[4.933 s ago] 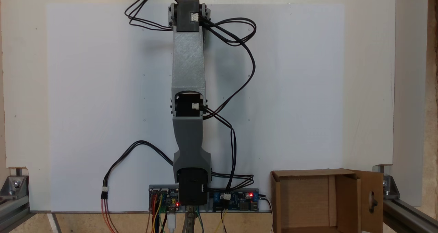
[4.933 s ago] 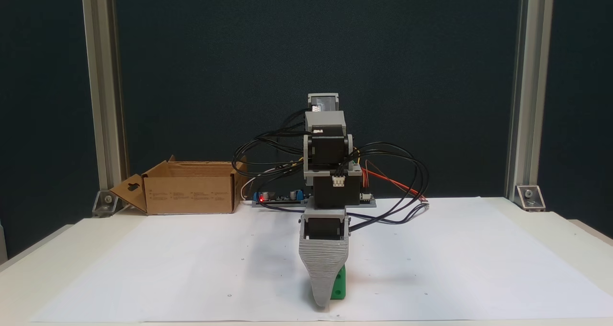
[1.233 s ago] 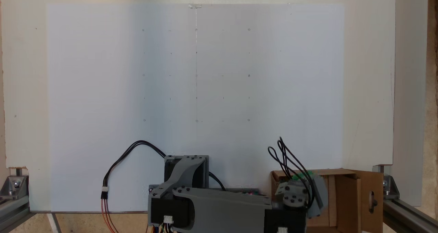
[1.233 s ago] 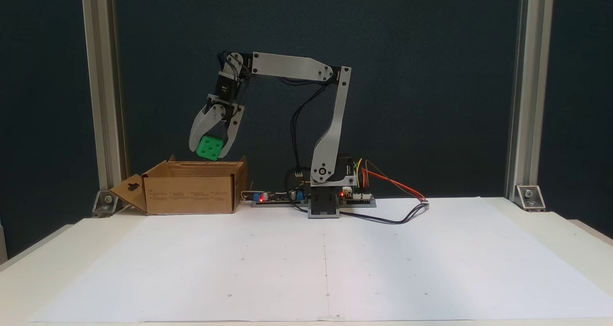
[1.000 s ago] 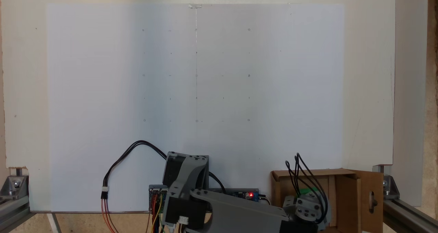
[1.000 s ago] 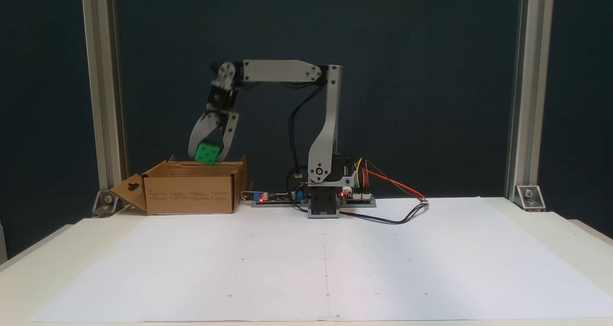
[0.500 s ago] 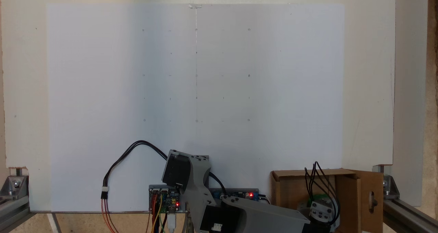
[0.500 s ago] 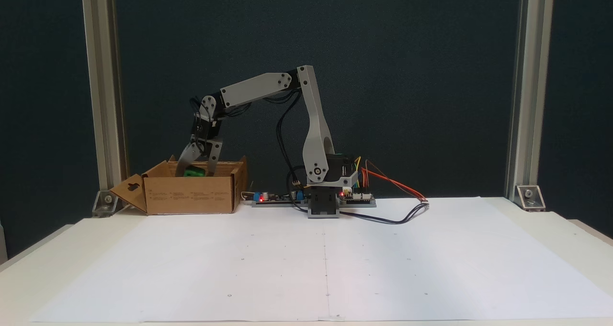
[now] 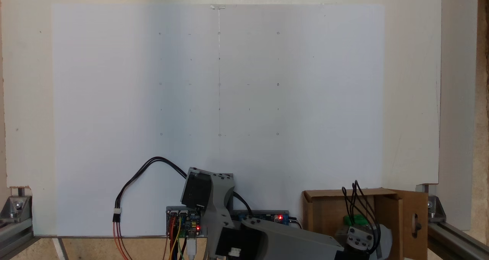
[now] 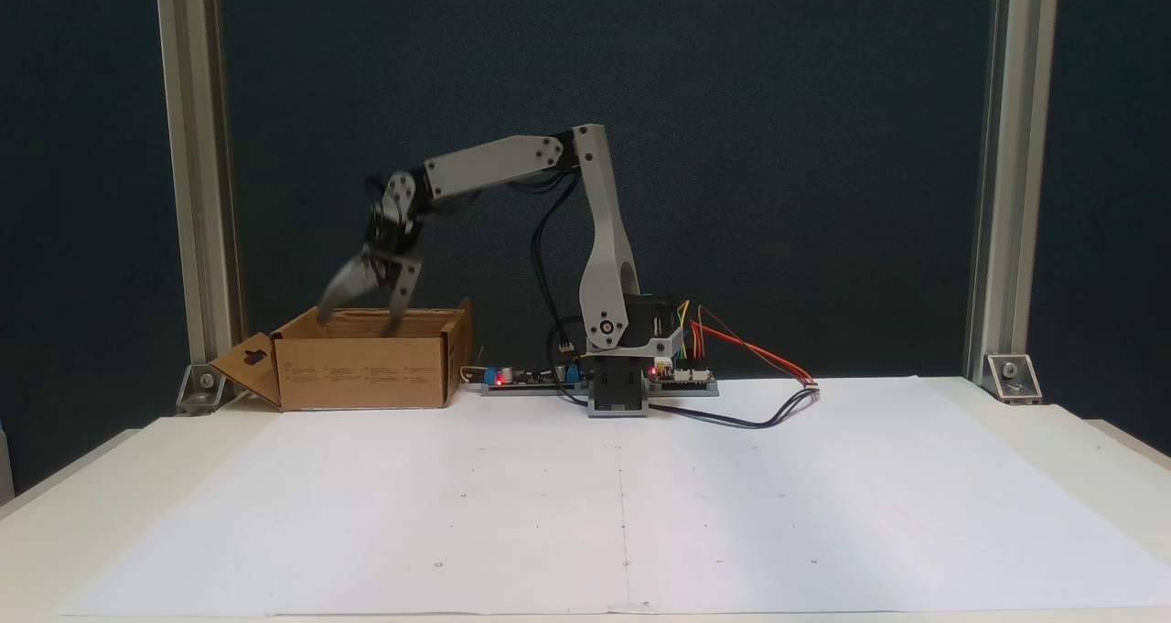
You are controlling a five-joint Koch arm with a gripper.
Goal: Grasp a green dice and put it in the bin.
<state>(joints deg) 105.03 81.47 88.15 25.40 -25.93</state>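
My gripper [image 10: 359,314] hangs with jaws spread and empty at the rim of the bin [image 10: 366,371]. The green dice [image 9: 354,220] lies inside the bin, below the gripper, so I judge a straight lift clears it.

Gripper [image 10: 359,314]: we see its two jaws spread apart, tips just at the top opening of the bin, blurred.
Bin [image 10: 361,376]: directly below the gripper, we see a brown cardboard box, open at the top.
Slotted flap [image 10: 245,365]: below and to the left of the gripper, folded outward.
Arm [image 10: 494,164]: we see it rise up and to the right of the gripper, then drop to the base.
Circuit boards [image 10: 526,378]: lower right of the gripper, red lights on.
White paper [image 10: 622,504]: below, on the table.
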